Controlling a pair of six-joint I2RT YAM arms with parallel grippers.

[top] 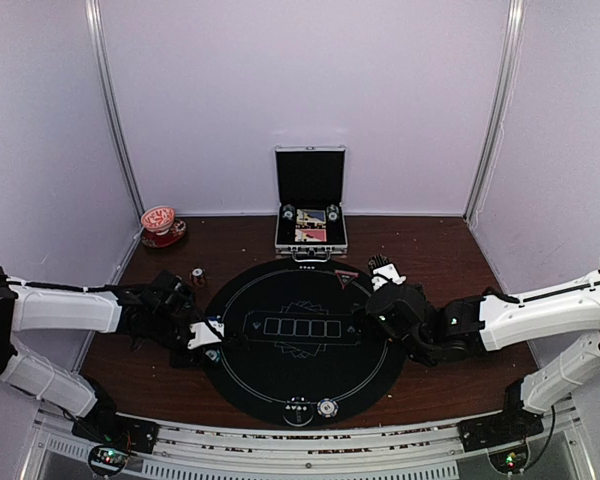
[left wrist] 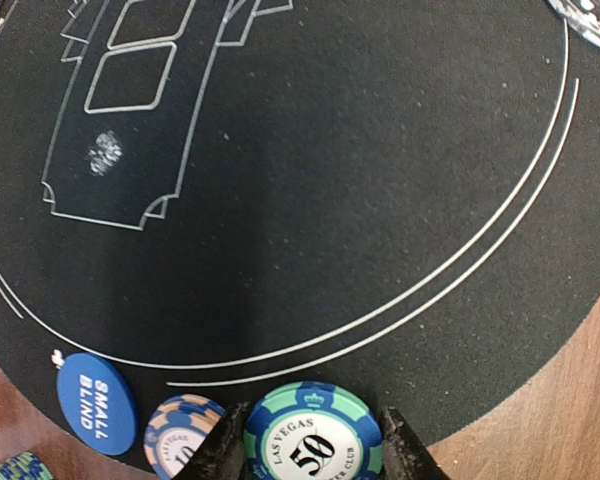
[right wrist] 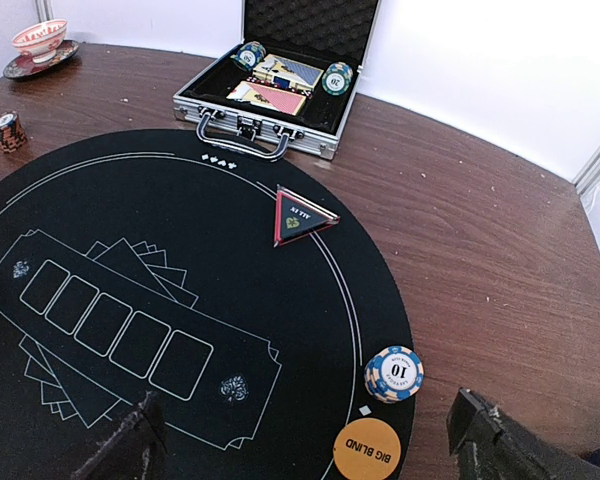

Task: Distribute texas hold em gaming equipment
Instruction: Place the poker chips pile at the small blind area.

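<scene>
Now the left gripper (left wrist: pixel 315 462) pinches a 50 chip (left wrist: pixel 313 425) at the mat (left wrist: pixel 360 220) edge, probably placing it; next, release it beside the 10 chip (left wrist: pixel 180 432). Right gripper (right wrist: pixel 310 445) gapes empty.

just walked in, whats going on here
Two robot arms are laying out poker gear on a round black mat. The left pincer is shut on a green-and-blue 50 chip at the mat's edge, beside a 10 chip and the blue small blind button. The right pincer hangs open and empty near a second 10 chip and the orange big blind button. The metal case stands open.
</scene>
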